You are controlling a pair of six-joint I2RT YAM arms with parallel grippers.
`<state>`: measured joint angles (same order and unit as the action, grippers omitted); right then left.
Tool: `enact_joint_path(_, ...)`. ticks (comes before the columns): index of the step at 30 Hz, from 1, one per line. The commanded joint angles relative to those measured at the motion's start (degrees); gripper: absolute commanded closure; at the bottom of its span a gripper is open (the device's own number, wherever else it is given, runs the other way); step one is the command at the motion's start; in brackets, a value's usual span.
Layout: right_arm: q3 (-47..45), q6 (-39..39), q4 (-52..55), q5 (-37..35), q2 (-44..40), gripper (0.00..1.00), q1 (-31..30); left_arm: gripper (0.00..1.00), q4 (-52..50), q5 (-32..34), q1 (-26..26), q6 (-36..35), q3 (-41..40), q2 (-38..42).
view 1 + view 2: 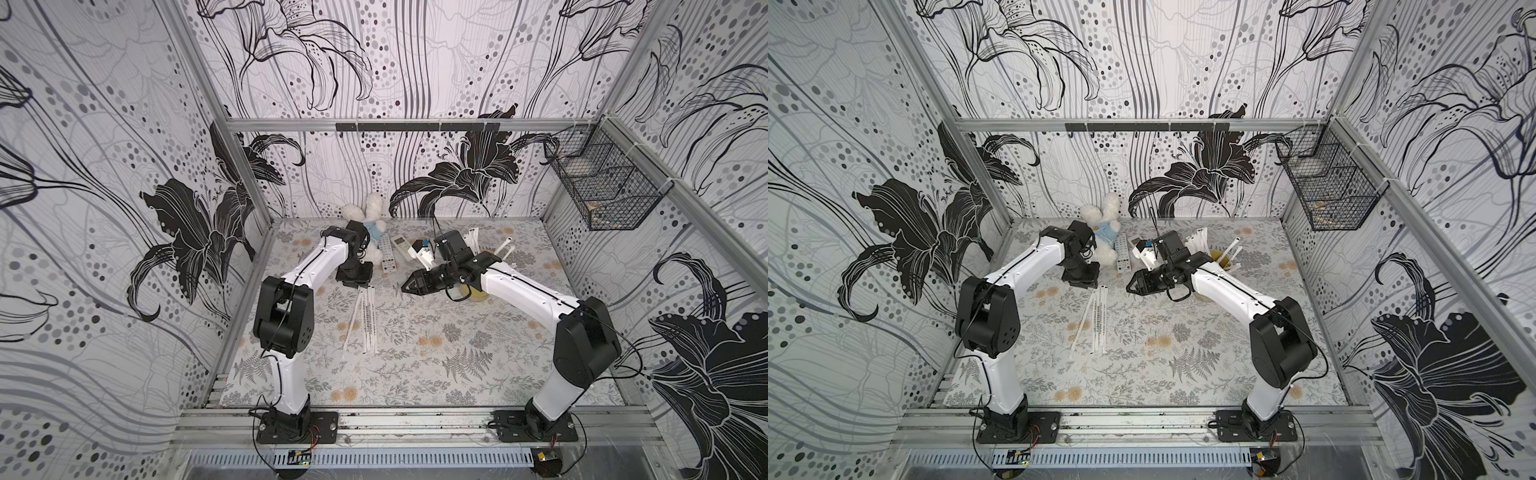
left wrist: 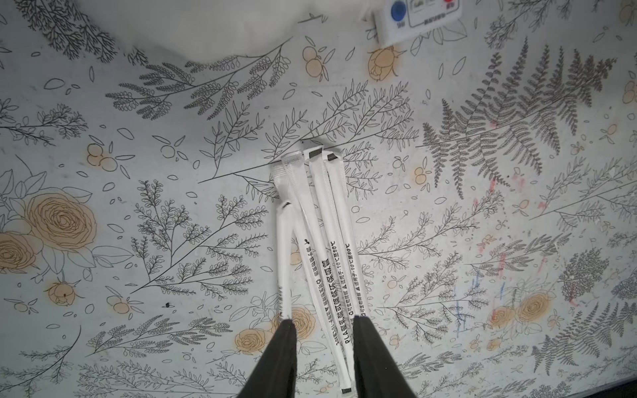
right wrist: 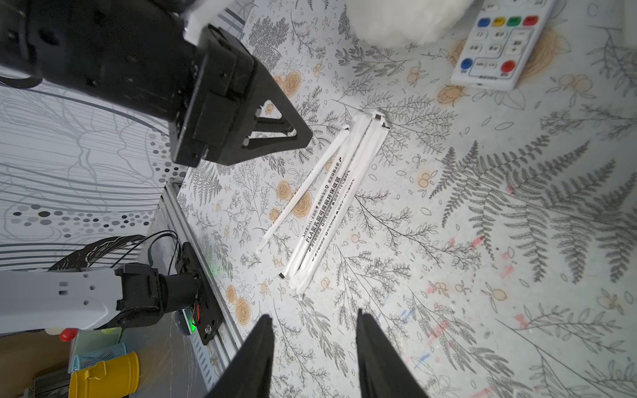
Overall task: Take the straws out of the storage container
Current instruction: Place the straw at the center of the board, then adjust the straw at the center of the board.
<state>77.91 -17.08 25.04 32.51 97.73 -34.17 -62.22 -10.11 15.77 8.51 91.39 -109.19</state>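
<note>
Bundle of straws [image 1: 365, 320] (several, printed wrappers) lies flat on floral table [image 1: 415, 365], left of centre in both top views, outside cup. Left gripper [image 2: 324, 322] hangs over bundle's upper end, fingers spread, bundle running between tips, nothing pinched. Right gripper [image 3: 313, 317] sits just right of centre, fingers spread, empty, aimed toward bundle. Storage container [image 1: 1221, 259] stands behind right arm, upper right of centre, mostly hidden; remaining straws [image 1: 1200, 240] stick out of it.

Matt white paper wraps the straws [image 2: 327, 224] between the left hand's [image 2: 324, 320] matt black fingers [image 2: 275, 361]; the bench [image 2: 138, 138] beneath looks smooth, slightly scuffed.
</note>
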Motion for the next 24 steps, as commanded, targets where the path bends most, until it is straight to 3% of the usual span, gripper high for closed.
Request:
enact_joint_path(1, 1.5, -0.7, 0.6, -1.0, -0.2, 0.57, -0.3, 0.67, 9.3, 0.7, -0.5, 4.8, -6.5, 7.8)
enact_joint_path(8, 2.1, -1.2, 0.1, -1.0, 0.8, 0.57, -0.5, 0.68, 29.2, 6.9, -0.5, 22.3, -33.9, 25.9)
enact_joint_path(11, 2.5, -1.3, -0.3, -0.8, 1.3, 0.57, -0.7, 0.68, 31.7, 9.1, -0.6, 26.0, -42.1, 28.3)
enact_joint_path(13, 2.7, -1.2, -0.3, -0.7, 1.5, 0.57, -0.8, 0.66, 33.8, 7.1, -0.6, 27.0, -46.5, 28.6)
enact_joint_path(17, 2.6, -0.9, -0.3, -0.7, 1.7, 0.57, -0.9, 0.65, 36.4, 6.6, -0.4, 27.9, -51.5, 28.0)
enact_joint_path(24, 1.7, -1.1, -0.5, -0.7, 1.3, 0.58, -1.1, 0.67, 37.5, 5.7, -0.4, 27.5, -52.7, 28.1)
